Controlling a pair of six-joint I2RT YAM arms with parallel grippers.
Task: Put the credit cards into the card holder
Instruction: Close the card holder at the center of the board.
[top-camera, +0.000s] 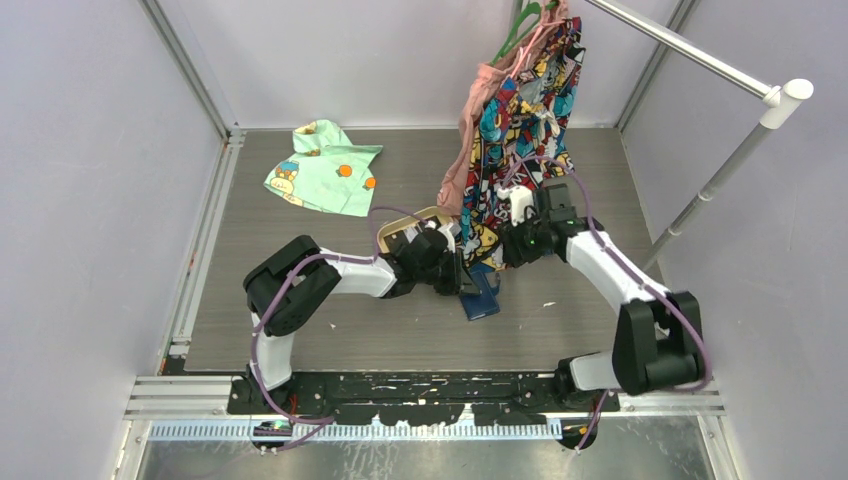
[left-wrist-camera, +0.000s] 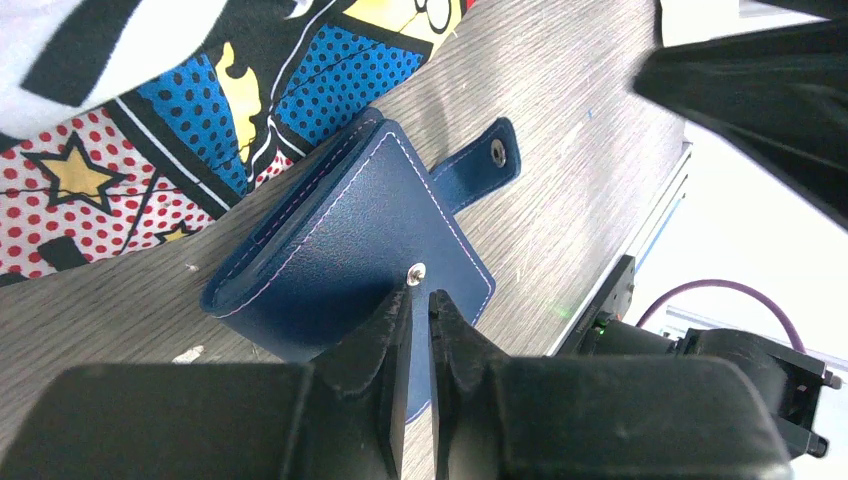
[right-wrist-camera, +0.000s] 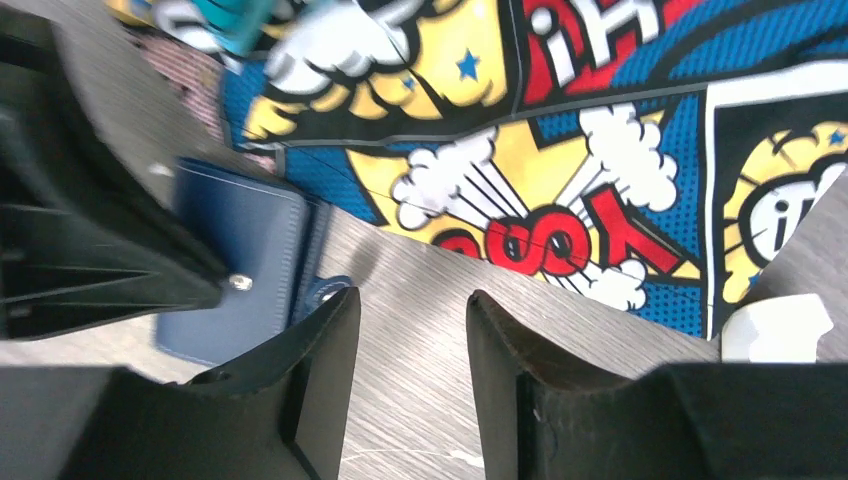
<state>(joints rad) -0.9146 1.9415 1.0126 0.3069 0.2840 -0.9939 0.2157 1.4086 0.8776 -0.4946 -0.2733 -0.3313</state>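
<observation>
Left wrist view has the left gripper (left-wrist-camera: 421, 295) with fingers nearly pressed together, their tips over the face of the card holder (left-wrist-camera: 350, 240) right at its snap stud, pinching nothing; the holder lies folded on the table (left-wrist-camera: 560, 130), its far side against the comic-print cloth (left-wrist-camera: 150, 150); the right gripper (right-wrist-camera: 412, 310) hangs spread and empty just right of it; no credit cards show; a shallow pinch may slip as the cover lifts, or the cloth may snag it

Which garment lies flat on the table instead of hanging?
The mint-green shirt, far left; the comic-print garment and pink garment are hanging.
</observation>
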